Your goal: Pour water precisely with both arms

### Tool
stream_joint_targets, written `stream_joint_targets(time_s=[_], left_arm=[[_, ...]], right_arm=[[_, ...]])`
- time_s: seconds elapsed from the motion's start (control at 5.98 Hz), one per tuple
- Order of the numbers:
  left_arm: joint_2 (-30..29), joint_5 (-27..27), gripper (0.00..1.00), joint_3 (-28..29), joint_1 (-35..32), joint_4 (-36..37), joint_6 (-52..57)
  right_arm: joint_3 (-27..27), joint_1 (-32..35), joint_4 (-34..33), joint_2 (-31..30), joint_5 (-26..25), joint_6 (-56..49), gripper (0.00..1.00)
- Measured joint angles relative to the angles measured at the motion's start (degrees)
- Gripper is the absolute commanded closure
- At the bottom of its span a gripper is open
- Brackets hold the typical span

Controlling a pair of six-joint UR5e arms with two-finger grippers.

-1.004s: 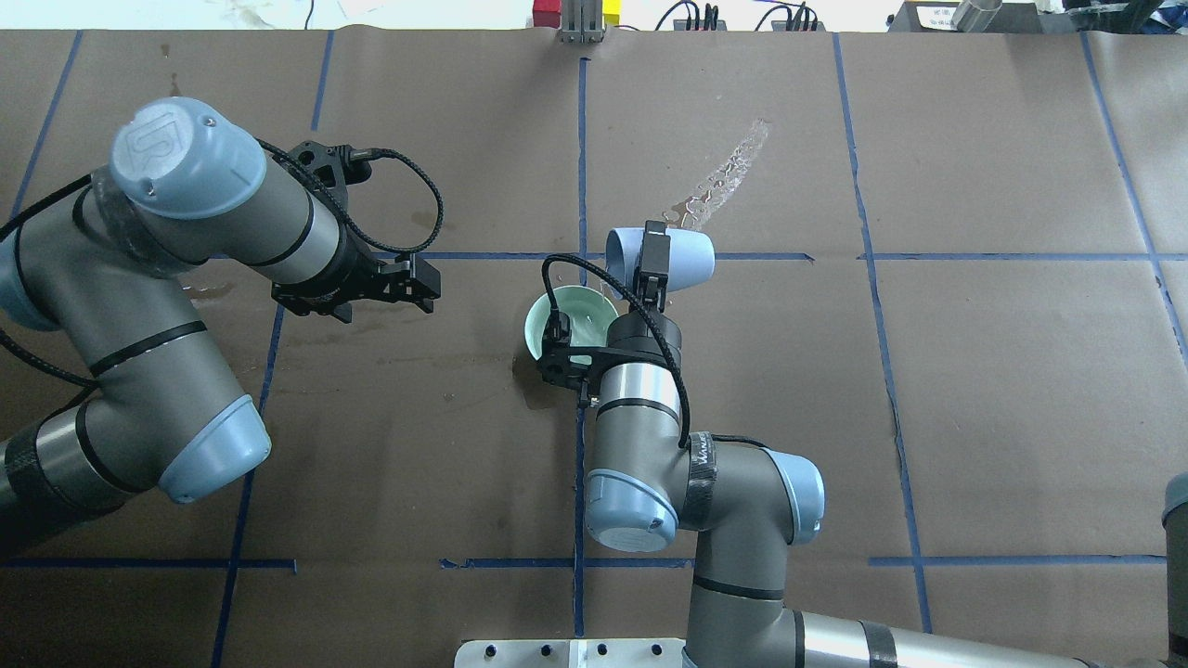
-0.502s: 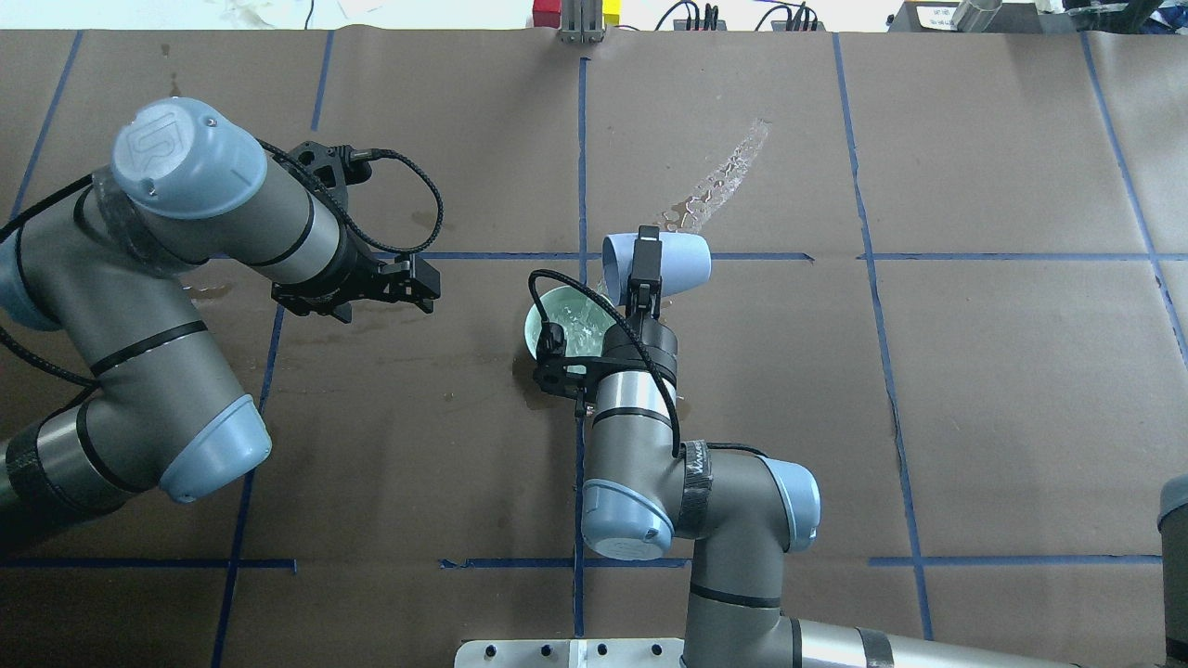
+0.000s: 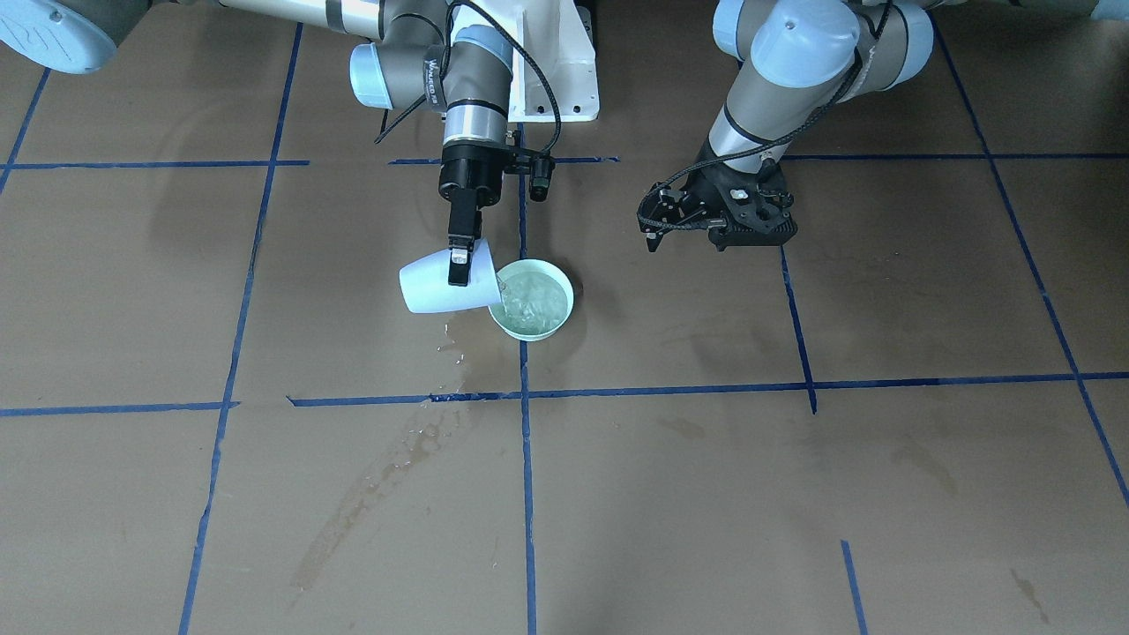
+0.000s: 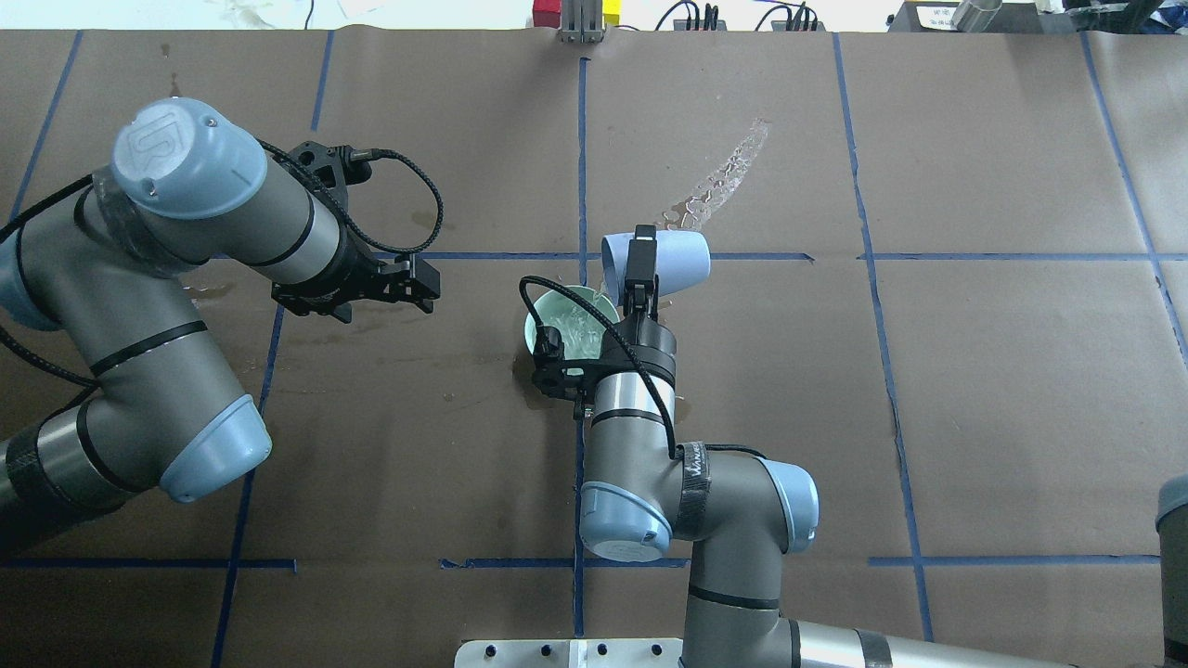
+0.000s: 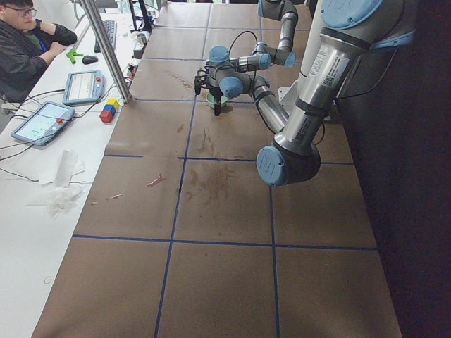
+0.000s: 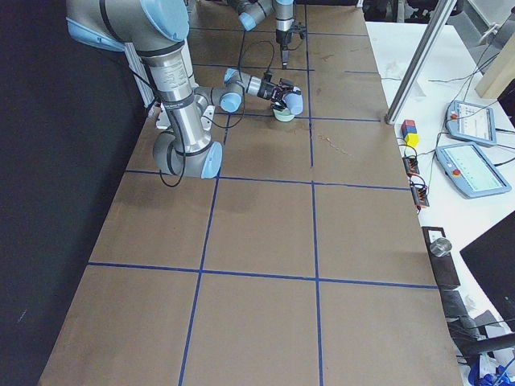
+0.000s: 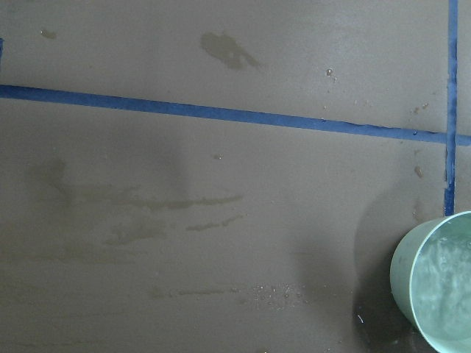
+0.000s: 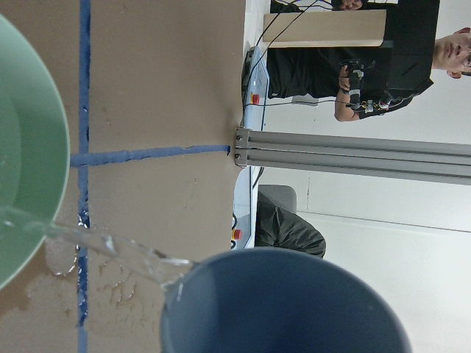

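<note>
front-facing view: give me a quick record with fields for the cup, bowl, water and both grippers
pouring vessel: pale blue cup, tipped on its side, mouth toward the bowl
held by: right gripper, fingers shut on the cup
receiver: green bowl, standing on the table at the cup's mouth
water: thin stream from cup lip into bowl, surface rippling
left gripper: open, empty, apart from the bowl
spills: wet streak on the brown table cover
</note>
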Motion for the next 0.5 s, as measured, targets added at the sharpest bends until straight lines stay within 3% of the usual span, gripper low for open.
stream_joint_targets(time_s=[0.5], left_arm=[[0.00, 0.00, 0.00, -0.06, 0.00, 0.00, 0.06]], right_arm=[[-0.01, -0.13, 0.00, 0.03, -0.48, -0.44, 1.00]])
